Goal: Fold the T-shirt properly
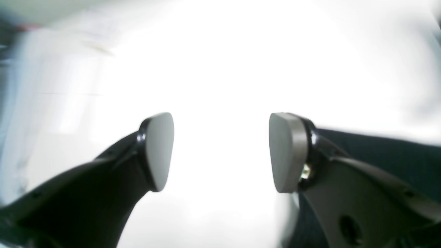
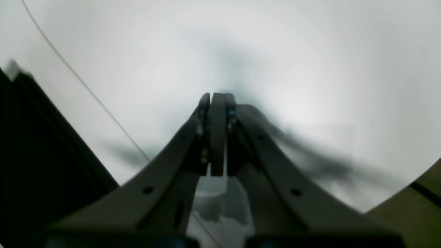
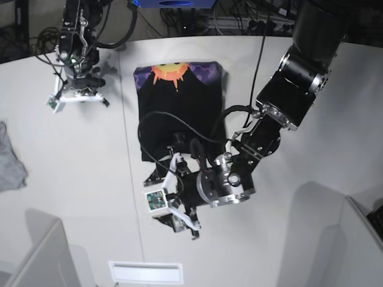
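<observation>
Lying folded on your white tabletop (image 3: 311, 179), the black cloth T-shirt (image 3: 179, 113) shows its orange sun print at the far edge. Your left claw (image 1: 221, 151) hangs at the shirt's near edge, pads (image 1: 159, 151) spread apart on nothing. Your right claw (image 2: 217, 134) sits pinched together and empty, well apart from the shirt.

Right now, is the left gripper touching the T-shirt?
Apart. In the left wrist view, the left gripper stands open with only bright table between its pads; the T-shirt lies behind the one finger.
</observation>
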`<state>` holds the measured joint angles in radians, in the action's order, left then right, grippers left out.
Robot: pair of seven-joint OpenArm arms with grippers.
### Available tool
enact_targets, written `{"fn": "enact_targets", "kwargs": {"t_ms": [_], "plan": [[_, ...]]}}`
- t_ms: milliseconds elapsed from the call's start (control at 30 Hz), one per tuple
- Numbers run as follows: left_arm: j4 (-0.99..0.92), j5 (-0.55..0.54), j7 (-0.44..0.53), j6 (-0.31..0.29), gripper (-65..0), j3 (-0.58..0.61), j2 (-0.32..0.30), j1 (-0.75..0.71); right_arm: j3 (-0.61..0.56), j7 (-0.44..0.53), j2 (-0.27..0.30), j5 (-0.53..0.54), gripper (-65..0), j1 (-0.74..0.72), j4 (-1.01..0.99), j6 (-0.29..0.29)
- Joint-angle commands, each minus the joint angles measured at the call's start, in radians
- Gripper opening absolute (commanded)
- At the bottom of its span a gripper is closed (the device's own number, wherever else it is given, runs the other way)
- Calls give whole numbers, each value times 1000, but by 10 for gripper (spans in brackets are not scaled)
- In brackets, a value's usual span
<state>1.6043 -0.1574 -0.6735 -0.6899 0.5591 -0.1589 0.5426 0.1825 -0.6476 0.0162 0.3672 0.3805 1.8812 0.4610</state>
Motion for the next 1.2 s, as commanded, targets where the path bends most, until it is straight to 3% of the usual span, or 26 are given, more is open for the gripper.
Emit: {"fn": "enact_targets", "kwargs": {"t_ms": [0,100,133,400,500,633,700,767,833,933,1167], "plan": [[51,-1,-1,-8,-327,-47,-37,-31,2,21,18,-4,-650,4,42,-40],[158,-1,4,-8,-589,-164,-90,-161,2,79,44,-4,-650,36,70,-117],[181,-1,5,-8,-650,-196,-104,-200,2,108,49,-4,-650,47,73,-129],[331,-9,38,-8,-650,-488,-141,-523,1,302,141,-4,-650,168,87,-140],[330,-1,222,-8,-650,-560,-143,-663,1,380,169,-4,-650,220,88,-140],[317,0,510,-8,-650,-615,-172,-864,1,446,170,-4,-650,288,96,-141],[317,0,607,-8,-650,-629,-184,-950,1,466,170,-4,-650,325,103,-143],[317,0,671,-8,-650,-650,-196,-1033,1,478,170,-4,-650,360,119,-189],[316,0,714,-8,-650,-679,-202,-1113,1,483,167,-4,-650,397,126,-275],[316,0,723,-8,-650,-741,-199,-1217,1,483,164,-4,-650,449,133,-359],[209,-1,734,-8,-650,-787,-196,-1363,1,483,166,-4,-650,562,131,-425]]}}
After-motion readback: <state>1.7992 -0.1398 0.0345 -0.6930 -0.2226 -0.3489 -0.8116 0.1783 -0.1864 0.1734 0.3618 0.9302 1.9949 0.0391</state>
